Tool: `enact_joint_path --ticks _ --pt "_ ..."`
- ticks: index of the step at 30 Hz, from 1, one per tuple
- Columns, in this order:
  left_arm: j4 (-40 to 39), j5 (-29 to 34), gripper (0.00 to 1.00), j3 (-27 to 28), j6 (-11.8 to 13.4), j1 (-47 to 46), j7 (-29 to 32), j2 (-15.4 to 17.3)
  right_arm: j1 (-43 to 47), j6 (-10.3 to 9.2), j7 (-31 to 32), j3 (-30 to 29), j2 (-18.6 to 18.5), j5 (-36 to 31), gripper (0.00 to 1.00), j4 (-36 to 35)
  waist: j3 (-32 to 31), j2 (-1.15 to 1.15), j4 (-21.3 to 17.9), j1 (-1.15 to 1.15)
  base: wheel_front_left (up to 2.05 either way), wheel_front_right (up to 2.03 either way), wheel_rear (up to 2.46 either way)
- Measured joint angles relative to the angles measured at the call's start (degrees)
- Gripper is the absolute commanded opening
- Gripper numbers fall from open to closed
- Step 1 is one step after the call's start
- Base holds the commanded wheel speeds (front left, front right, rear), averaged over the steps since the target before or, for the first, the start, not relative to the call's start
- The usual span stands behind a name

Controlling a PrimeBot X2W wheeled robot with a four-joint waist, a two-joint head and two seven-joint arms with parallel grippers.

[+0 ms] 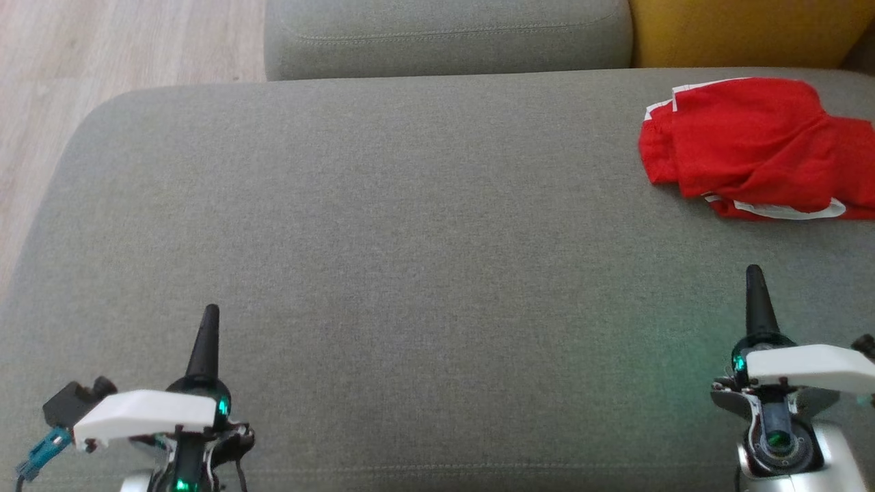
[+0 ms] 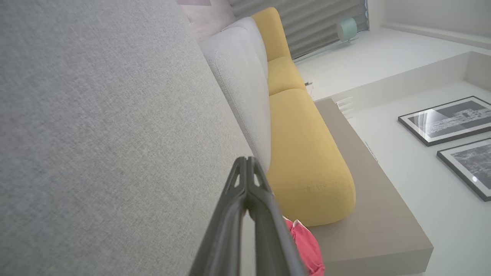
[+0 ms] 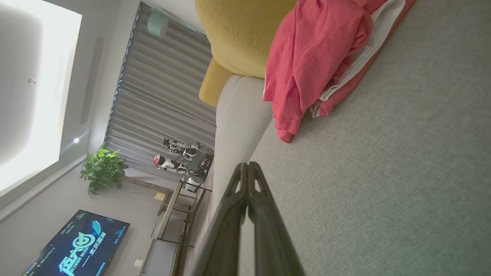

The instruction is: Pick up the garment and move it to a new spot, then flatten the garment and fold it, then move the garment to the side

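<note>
Head view: garment [image 1: 752, 147] at cushion [image 1: 410, 239] far-rt edge (open room lt).

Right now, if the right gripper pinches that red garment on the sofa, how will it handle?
Likely floppy: the red garment lies crumpled in soft folds, so a pinch would probably lift one layer and the rest would drape. Probably light, being thin cloth. Pushed, it would likely bunch rather than slide on the woven grey seat cushion.

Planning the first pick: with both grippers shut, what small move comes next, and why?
Probably open the right gripper and reach it forward toward the red garment: it lies crumpled and untouched on the sofa seat, straight ahead of that arm.
</note>
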Motion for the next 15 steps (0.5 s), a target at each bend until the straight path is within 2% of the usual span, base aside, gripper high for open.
enact_joint_path --ticks 15 --pt "0.5 -8.4 0.0 1.7 0.0 -0.3 2.3 0.0 0.9 0.0 2.5 -1.2 0.0 10.1 0.0 -0.3 -0.5 0.0 -0.7 0.0 0.0 0.0 0.0"
